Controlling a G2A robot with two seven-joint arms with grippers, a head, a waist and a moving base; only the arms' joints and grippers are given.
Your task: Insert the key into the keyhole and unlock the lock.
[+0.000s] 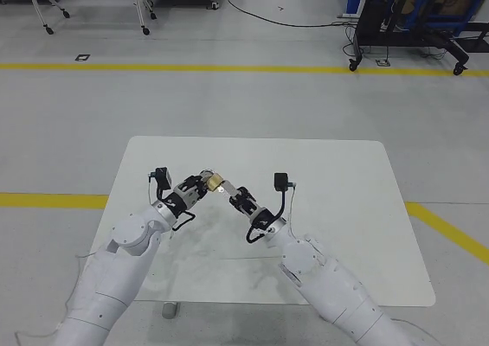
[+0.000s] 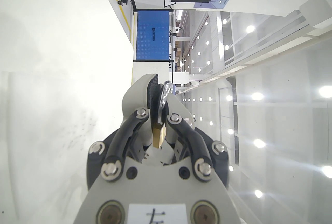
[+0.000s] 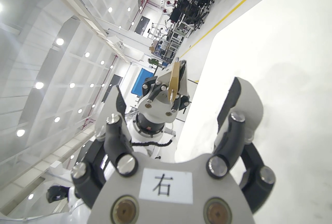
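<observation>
Holding the lock (image 2: pixel 159 135) by its shackle, the left hand (image 2: pixel 163 95) is clamped shut on it. The lock's long axis is laid across the fingertips (image 2: pixel 138 94), with the shackle on the wrist-camera side and the brass body out on the other side. The right hand (image 1: pixel 241 199) is spread wide with nothing gripped. The lock is dead ahead of it, edge-on and just apart, and both are raised off the surface (image 1: pixel 339 173). The base, where a keyhole is expected, is judged to be turned toward the right hand, so access looks open.
</observation>
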